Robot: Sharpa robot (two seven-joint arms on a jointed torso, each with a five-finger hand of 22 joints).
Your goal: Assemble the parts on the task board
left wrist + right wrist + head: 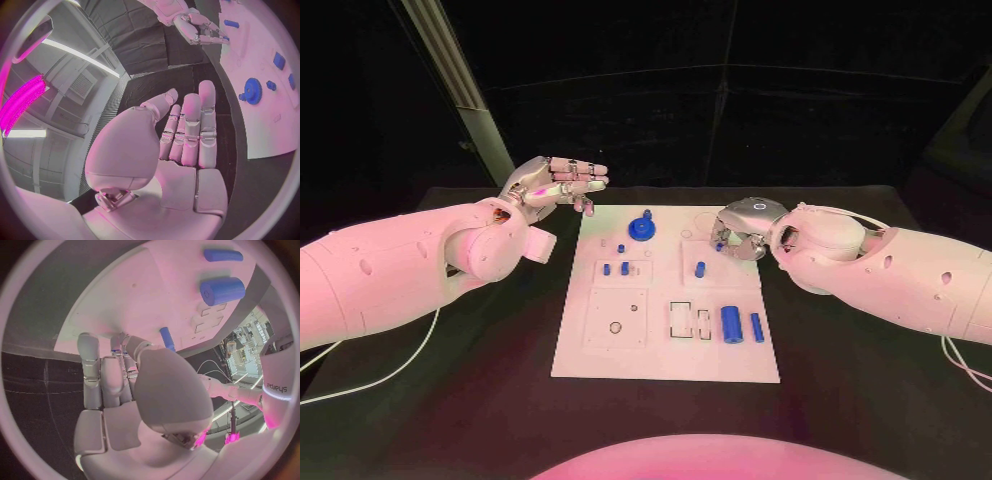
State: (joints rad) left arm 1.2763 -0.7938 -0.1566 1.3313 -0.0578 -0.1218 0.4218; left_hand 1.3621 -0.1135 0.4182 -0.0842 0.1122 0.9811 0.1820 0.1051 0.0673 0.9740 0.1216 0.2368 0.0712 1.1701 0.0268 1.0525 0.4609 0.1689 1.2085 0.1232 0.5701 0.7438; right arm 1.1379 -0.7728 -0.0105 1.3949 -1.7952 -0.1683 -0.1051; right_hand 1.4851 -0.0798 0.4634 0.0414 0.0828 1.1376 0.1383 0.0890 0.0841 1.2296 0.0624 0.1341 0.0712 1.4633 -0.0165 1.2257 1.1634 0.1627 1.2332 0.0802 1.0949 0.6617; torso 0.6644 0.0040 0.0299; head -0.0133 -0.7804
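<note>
The task board (596, 355) is a white rectangular plate lying flat on the table. A blue gear (642, 228) stands near its far edge. Toward the middle from the gear lie two small blue pegs (616, 268) side by side, and a third blue peg (700, 269) lies apart from them. Nearer the board's near edge lie a thick blue cylinder (731, 322) and, just beside it, a thinner blue rod (757, 327).

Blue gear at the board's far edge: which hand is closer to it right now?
Left, narrowly. The left hand hovers raised off the board's far left corner beside the blue gear; the right hand sits over the board's far right corner.
</note>
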